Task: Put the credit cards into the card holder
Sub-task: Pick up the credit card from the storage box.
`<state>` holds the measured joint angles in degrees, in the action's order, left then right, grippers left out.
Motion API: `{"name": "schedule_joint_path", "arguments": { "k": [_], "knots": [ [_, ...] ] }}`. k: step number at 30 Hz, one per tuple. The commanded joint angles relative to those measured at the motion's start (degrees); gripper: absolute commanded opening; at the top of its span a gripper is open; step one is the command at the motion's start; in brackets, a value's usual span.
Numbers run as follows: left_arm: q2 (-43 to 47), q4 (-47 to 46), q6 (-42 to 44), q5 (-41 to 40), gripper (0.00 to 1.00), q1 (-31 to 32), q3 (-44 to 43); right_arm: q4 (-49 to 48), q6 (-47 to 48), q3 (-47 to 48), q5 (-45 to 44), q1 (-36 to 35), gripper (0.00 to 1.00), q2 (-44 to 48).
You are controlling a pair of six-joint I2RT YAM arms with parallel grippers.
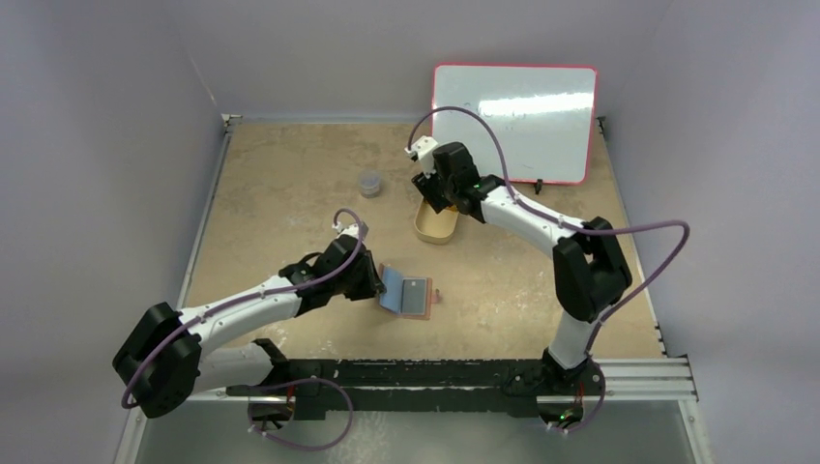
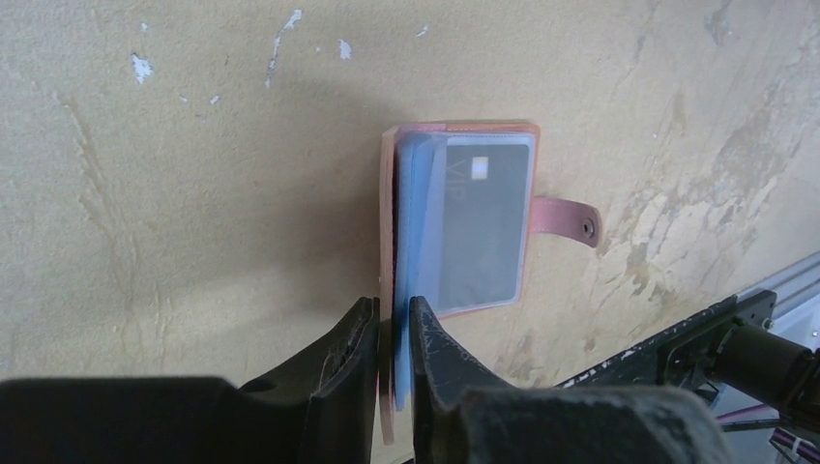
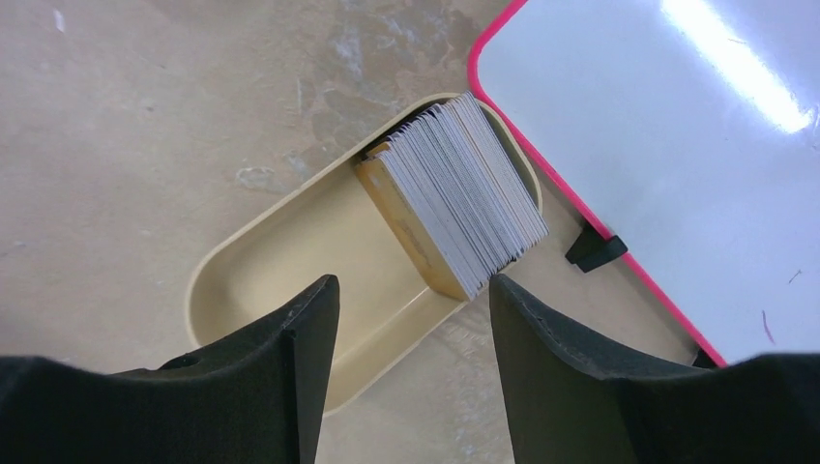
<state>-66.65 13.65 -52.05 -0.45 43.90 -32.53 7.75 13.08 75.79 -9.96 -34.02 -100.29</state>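
- On the bench, top view: the card holder lies open near the front centre, with the left gripper at its left edge. The right gripper hangs over a tan tin, well apart from the holder. The tin stands near a red-framed whiteboard.
- Left wrist view: the left gripper is clamped on the holder's raised left flap, together with the edge of a pale blue sleeve. The holder's right half lies flat on the bench. 1 dark grey card marked "VIP" sits in a clear pocket of that half. The snap strap lies loose to the right.
- Right wrist view: the right gripper's fingers stand wide apart above the tin and hold nothing. A stack of cards stands on edge at the tin's far end, touching neither finger.
- Progress, as judged: at least 1 card is seated. Whether the blue sleeves hold others cannot be told. The stack in the tin has yet to be moved across, so most of the task remains. The next step is probably to pick a card from the stack while the holder is held open.
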Motion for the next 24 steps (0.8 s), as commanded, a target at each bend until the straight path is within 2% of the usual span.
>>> {"name": "schedule_joint_path", "arguments": {
  "k": [1, 9, 14, 24],
  "knots": [
    [1.24, 0.40, 1.58, -2.10, 0.17, -0.22, 0.78, 0.63, 7.54, 4.01, -2.67, 0.36, 0.61, -2.50],
    [2.76, -0.90, 0.68, -2.54, 0.13, -0.27, 2.81, 0.90, 9.07, 5.86, -5.31, 0.36, 0.62, -7.96],
    [2.58, -1.46, 0.74, -1.87, 0.11, -0.24, 3.00, -0.10, 10.12, 5.76, -10.17, 0.36, 0.61, -10.42],
    [2.43, -2.93, 0.63, -0.15, 0.07, -0.28, 3.70, -4.59, 11.53, 3.75, -15.31, 0.36, 0.53, -9.22]
  ]
}}
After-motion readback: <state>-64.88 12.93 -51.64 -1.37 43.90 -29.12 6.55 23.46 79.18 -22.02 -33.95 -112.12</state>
